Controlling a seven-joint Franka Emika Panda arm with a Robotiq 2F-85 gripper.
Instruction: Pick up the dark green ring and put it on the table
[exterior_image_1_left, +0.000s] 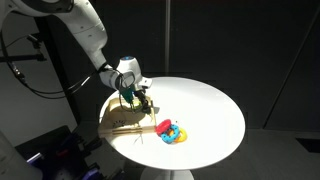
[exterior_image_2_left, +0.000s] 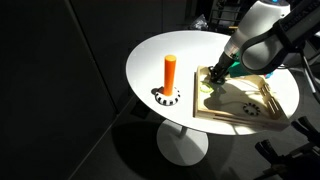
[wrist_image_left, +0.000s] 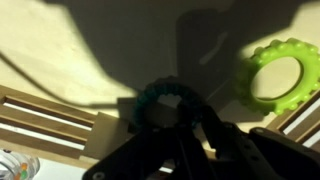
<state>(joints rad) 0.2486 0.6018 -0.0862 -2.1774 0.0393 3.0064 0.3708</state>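
Observation:
The dark green ring (wrist_image_left: 160, 95) shows in the wrist view, small and ridged, over the tan wooden tray (wrist_image_left: 60, 60). My gripper (wrist_image_left: 178, 118) has its dark fingers closed together on the ring's lower right rim. In both exterior views the gripper (exterior_image_1_left: 138, 98) (exterior_image_2_left: 216, 76) hangs low over the tray (exterior_image_1_left: 118, 120) (exterior_image_2_left: 250, 104), which lies on the round white table (exterior_image_1_left: 215, 108) (exterior_image_2_left: 150, 55). I cannot tell whether the ring touches the tray.
A light green toothed ring (wrist_image_left: 278, 75) lies in the tray close to the gripper. A heap of red, blue and yellow rings (exterior_image_1_left: 172, 131) sits on the table beside the tray. An orange peg (exterior_image_2_left: 170, 72) stands upright on its base.

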